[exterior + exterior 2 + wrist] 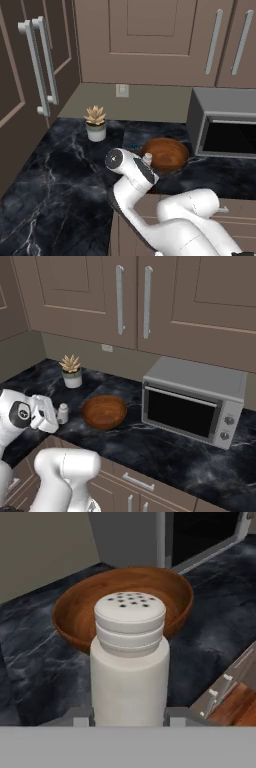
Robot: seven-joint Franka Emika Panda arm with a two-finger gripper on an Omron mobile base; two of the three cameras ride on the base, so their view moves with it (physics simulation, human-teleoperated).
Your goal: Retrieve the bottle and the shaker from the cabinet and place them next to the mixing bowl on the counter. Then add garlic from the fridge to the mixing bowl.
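Gripper (129, 719) pinching shaker (130, 662) upright, near mixing bowl (75, 607). Lower softly onto counter (30, 677) beside bowl, keep straight, then let go.

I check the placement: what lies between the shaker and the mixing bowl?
Nothing: in the right base view, a little bare counter separates the shaker from the mixing bowl.

Mixing bowl (125, 597) blocks just beyond shaker (130, 662); counter (55, 185) left open.

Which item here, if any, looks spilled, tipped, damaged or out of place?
Nothing stands out. The shaker stands upright, clamped in the tool, beside the mixing bowl, which sits level on the counter.
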